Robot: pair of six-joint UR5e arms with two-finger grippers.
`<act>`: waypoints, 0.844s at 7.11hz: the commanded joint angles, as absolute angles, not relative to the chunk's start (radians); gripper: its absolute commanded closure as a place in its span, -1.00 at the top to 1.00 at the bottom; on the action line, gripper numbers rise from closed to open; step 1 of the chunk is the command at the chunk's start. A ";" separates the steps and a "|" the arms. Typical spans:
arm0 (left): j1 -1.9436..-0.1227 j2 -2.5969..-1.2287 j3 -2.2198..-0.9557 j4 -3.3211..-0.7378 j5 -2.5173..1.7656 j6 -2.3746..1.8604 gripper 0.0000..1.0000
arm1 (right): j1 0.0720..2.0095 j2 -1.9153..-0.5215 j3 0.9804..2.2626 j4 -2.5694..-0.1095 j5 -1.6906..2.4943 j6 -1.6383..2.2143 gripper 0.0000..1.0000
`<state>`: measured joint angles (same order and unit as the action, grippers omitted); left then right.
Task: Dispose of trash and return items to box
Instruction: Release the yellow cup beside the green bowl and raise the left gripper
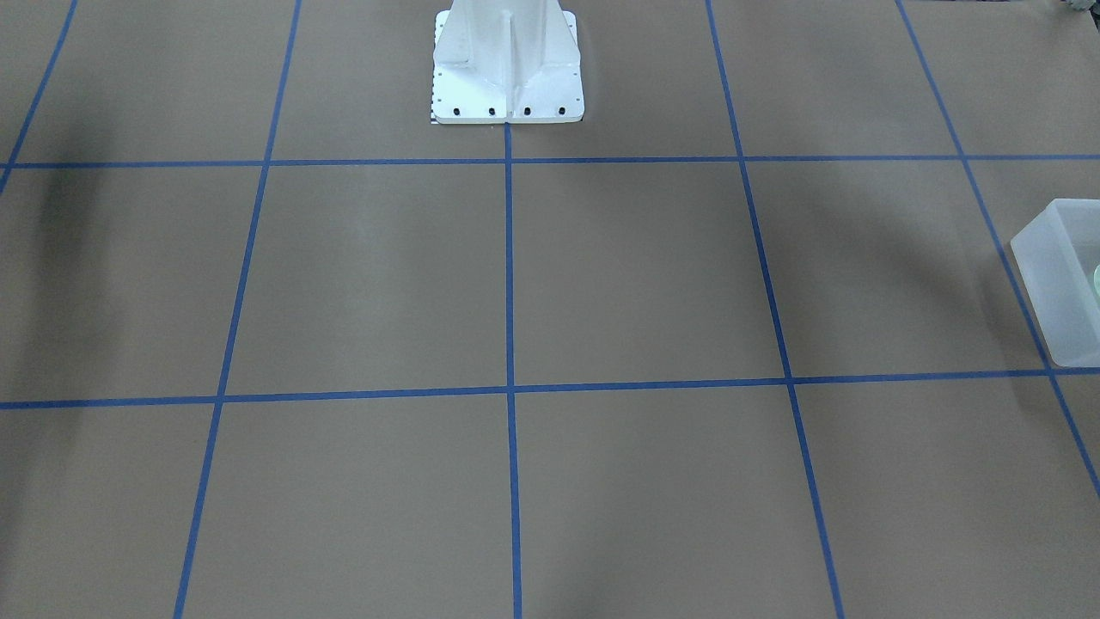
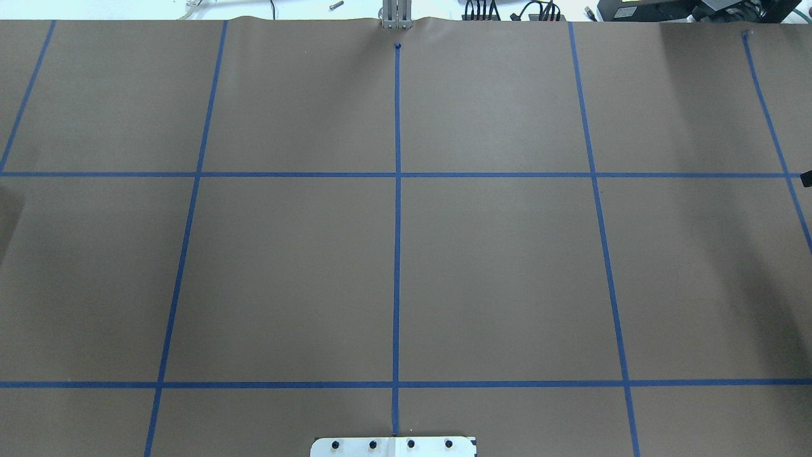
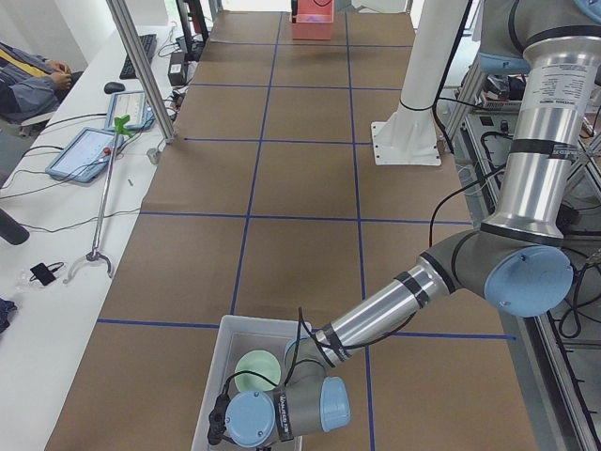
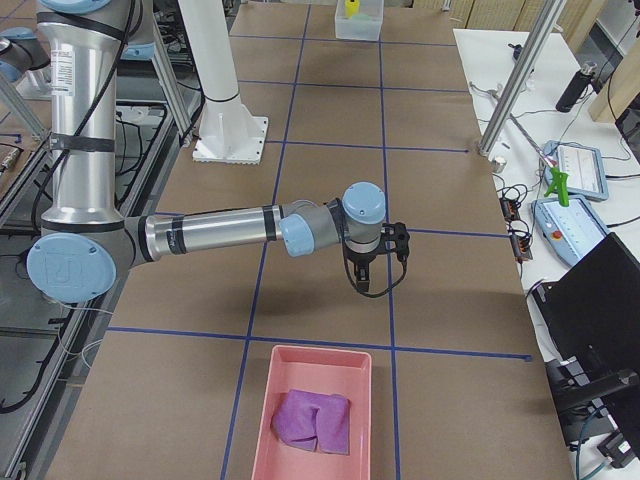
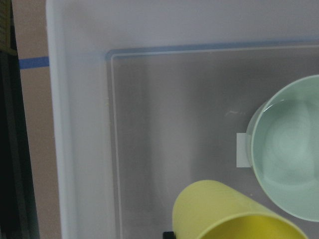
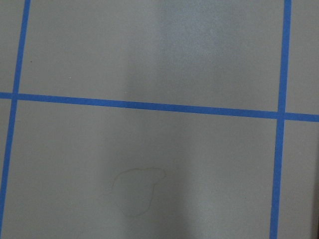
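Observation:
The translucent white box (image 3: 218,376) stands at the table's left end; its corner shows in the front-facing view (image 1: 1053,275). The pale mint-green bowl (image 5: 291,149) sits upright inside it and also shows in the left side view (image 3: 258,368). A yellow cup (image 5: 234,216) is close under the left wrist camera, inside the box's outline. My left gripper (image 3: 222,428) hangs over the box's near end; I cannot tell whether it is open or shut. My right gripper (image 4: 364,278) hovers above bare table, and I cannot tell its state either.
A pink tray (image 4: 285,400) holding a crumpled purple cloth (image 4: 314,420) lies at the table's right end. The white robot base (image 1: 507,86) stands at the robot's edge of the table. Blue tape lines grid the brown table (image 2: 495,266).

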<state>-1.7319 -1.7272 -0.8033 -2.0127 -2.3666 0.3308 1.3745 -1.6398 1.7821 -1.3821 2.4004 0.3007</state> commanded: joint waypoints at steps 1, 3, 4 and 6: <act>-1.730 -1.729 -0.825 -2.014 -2.358 0.327 0.55 | 1.374 -1.640 1.782 -1.382 2.401 0.301 1.00; -1.730 -1.730 -0.891 -1.996 -2.356 0.322 0.55 | 1.374 -1.640 1.787 -1.382 2.401 0.301 1.00; -1.756 -1.730 -0.923 -1.993 -2.355 0.324 0.55 | 1.374 -1.640 1.790 -1.382 2.402 0.301 1.00; -1.796 -1.730 -1.094 -1.871 -2.355 0.310 0.56 | 1.374 -1.640 1.792 -1.382 2.405 0.304 1.00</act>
